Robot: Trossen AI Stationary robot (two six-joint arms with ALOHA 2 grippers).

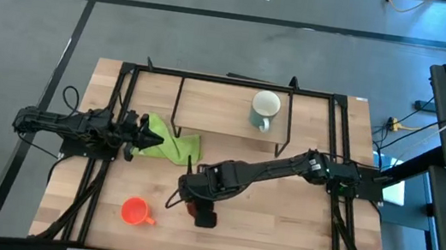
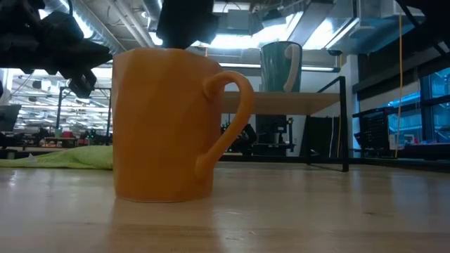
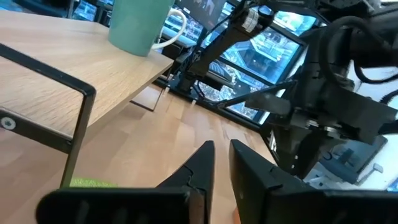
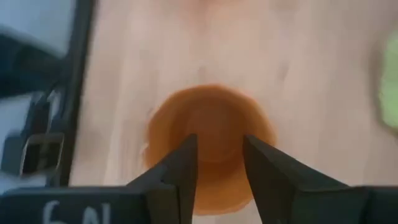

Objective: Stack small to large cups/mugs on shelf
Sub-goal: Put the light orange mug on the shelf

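Note:
The brown-orange mug point(image 2: 165, 126) stands upright on the tabletop, handle point(image 2: 235, 112) toward the right of the low view. My right gripper point(image 4: 219, 155) is open, pointing down right above its mouth point(image 4: 211, 118). In the high view the right gripper point(image 1: 204, 216) covers most of that mug. The orange-red mug point(image 1: 136, 211) sits on the table near the front edge. The pale green mug point(image 1: 265, 109) stands on the shelf point(image 1: 208, 106). My left gripper point(image 3: 222, 158) is open by a narrow gap and hovers at the lime-green cloth point(image 1: 173, 146). My right gripper has both fingers point(image 4: 186, 165) over the brown-orange mug's open mouth, coming from above and pointing down. I cannot tell whether either finger touches the rim. The mug stands upright on the table.
The shelf's thin black legs point(image 3: 78, 124) stand on the tabletop behind the cloth. A black frame point(image 1: 120, 120) runs along the table's left, right and far sides. Bare wood lies between the two mugs on the table and along the near edge.

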